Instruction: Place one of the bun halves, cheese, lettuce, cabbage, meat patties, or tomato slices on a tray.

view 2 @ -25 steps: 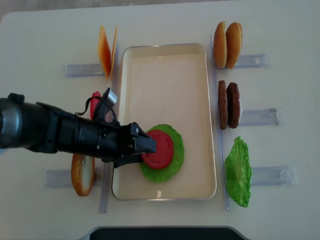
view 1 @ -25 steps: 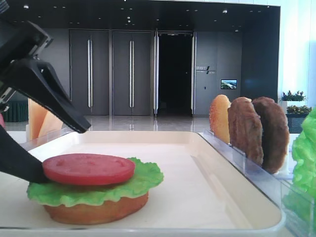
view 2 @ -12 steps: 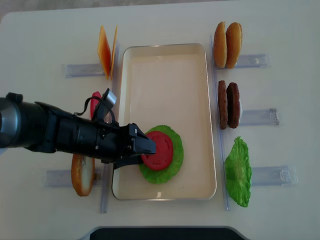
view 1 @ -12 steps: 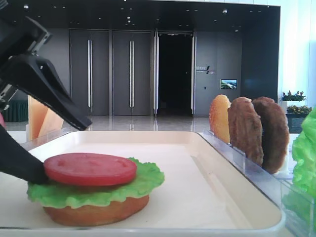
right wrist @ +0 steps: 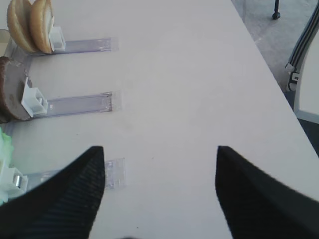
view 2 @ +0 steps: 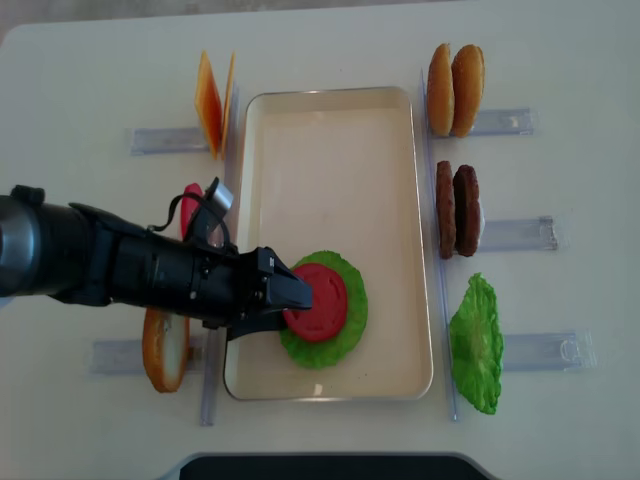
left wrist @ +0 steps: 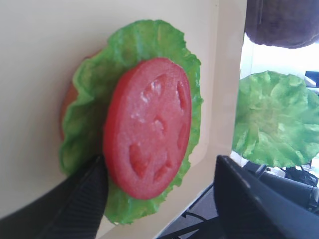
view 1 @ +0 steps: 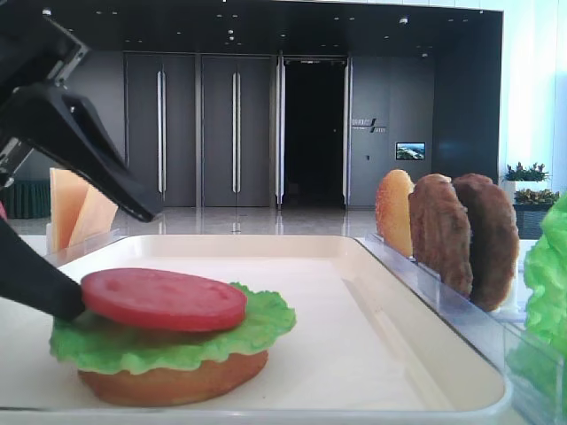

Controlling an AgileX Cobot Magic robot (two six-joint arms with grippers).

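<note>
So compared to a second ago, barely anything changes. The left gripper [view 2: 290, 300] backs off a touch toward the left edge of the tray [view 2: 330, 130], and the tomato slice [view 2: 318, 301] ends up a hair lower and a bit tilted on the stack. Its fingers [view 1: 80, 150] are spread wide, one above and one below the slice's left edge; the lower finger looks like it's touching or just beside the slice, I can't tell which, but nothing is clamped.

The stack sits right at the fingertips: bun half [view 1: 173, 379] on the bottom, lettuce [view 1: 177, 332] over it, tomato on top, all in the near part of the tray.

Off beyond the fingertips, past the tray's far rim, the meat patties [view 2: 456, 210] stand upright in a clear rack [view 2: 515, 233], with two more buns [view 2: 455, 89] and a second green leaf [view 2: 476, 343] either side of them.

The right gripper [right wrist: 159, 194] hangs over bare desk [right wrist: 189, 89], fingers wide apart, holding nothing.
</note>
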